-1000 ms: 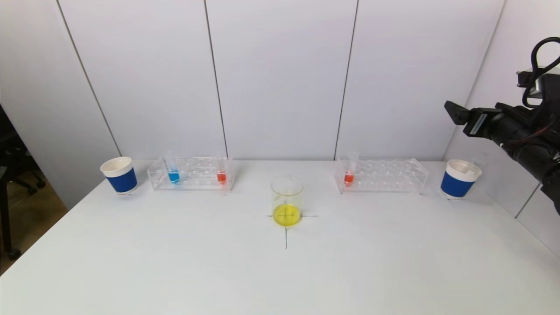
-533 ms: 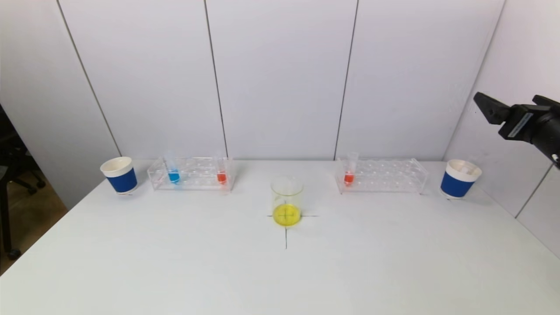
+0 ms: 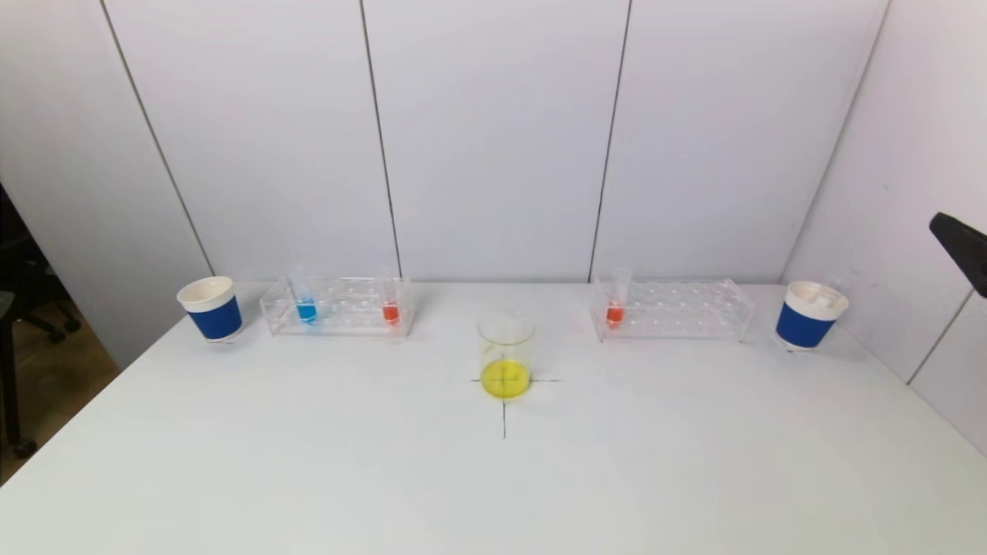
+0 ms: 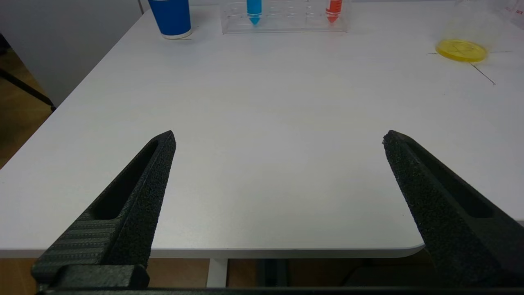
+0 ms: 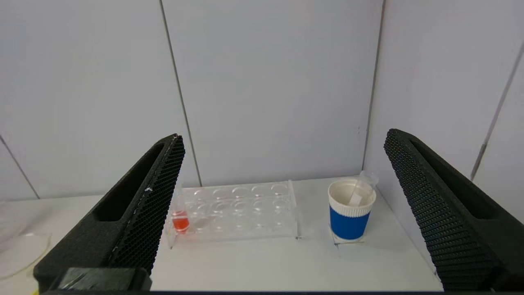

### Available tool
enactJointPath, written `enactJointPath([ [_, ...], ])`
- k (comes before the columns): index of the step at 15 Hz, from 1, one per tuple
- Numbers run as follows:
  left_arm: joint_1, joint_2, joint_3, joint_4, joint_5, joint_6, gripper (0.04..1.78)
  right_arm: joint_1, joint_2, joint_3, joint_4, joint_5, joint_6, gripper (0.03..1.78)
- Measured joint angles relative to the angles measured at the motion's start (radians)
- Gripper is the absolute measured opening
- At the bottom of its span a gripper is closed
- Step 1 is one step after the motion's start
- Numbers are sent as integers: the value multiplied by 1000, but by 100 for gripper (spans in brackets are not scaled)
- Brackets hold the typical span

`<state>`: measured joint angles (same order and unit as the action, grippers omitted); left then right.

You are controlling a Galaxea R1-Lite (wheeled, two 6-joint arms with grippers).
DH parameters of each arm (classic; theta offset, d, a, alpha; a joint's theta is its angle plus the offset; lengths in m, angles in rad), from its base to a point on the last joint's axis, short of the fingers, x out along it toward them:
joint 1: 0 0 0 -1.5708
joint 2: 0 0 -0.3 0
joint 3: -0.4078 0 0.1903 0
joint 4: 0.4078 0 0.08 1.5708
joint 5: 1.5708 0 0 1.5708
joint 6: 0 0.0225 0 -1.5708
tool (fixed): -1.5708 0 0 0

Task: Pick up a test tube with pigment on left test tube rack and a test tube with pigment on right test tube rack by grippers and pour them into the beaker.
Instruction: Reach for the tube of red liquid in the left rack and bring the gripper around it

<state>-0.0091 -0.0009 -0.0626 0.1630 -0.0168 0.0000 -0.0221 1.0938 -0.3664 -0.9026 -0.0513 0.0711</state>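
A glass beaker (image 3: 506, 354) with yellow liquid stands on a black cross at the table's middle. The left test tube rack (image 3: 338, 307) holds a blue-filled tube (image 3: 305, 304) and a red-filled tube (image 3: 390, 307). The right test tube rack (image 3: 672, 310) holds one red-filled tube (image 3: 616, 304). My left gripper (image 4: 279, 136) hangs open and empty over the table's near edge, far from its rack (image 4: 286, 22). My right gripper (image 5: 283, 136) is open and empty, hovering back from the right rack (image 5: 245, 213) and its red tube (image 5: 180, 221). Only one of its fingers (image 3: 964, 247) shows in the head view, at the right edge.
A blue paper cup (image 3: 210, 308) stands left of the left rack. Another blue cup (image 3: 808, 314) right of the right rack holds an empty tube (image 5: 360, 190). White wall panels close the back and the right side.
My right arm has pulled back to the right, leaving the head view except for one fingertip. Tubes, racks and beaker have not moved.
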Motion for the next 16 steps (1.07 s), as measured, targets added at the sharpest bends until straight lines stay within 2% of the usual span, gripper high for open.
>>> enactJointPath([
  [5, 0, 0, 0, 0, 0, 0, 177, 18, -254, 100, 203, 6, 12, 177],
  [12, 0, 0, 0, 0, 0, 0, 177, 23, -602, 145, 577, 47, 5, 177],
  [16, 0, 0, 0, 0, 0, 0, 177, 22, -761, 182, 690, 60, -12, 177],
])
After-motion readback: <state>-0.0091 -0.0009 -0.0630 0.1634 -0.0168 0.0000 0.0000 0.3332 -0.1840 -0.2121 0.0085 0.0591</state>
